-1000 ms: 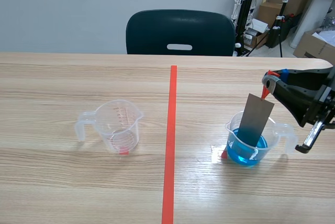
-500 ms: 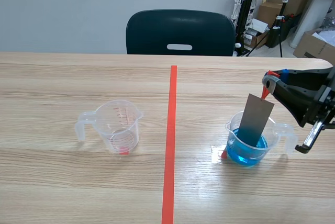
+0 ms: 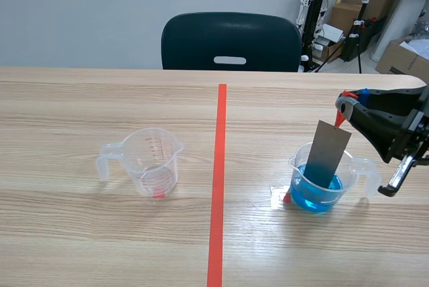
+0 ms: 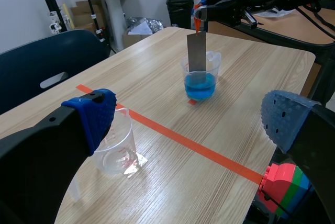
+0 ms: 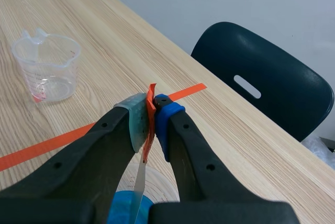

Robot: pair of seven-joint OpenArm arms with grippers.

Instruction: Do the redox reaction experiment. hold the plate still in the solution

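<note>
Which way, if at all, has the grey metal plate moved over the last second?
No. The plate stands at the same tilt in the blue-filled cup, the red strip at its top still pinched by the right hand.

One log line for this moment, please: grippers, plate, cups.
right gripper: shut on red strip at plate top | plate: lower end in blue solution of measuring cup | left gripper: open | empty cup: beyond tape line

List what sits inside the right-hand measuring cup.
Blue liquid and the lower part of a tilted grey plate; whether it touches the bottom of the cup cannot be seen.
</note>
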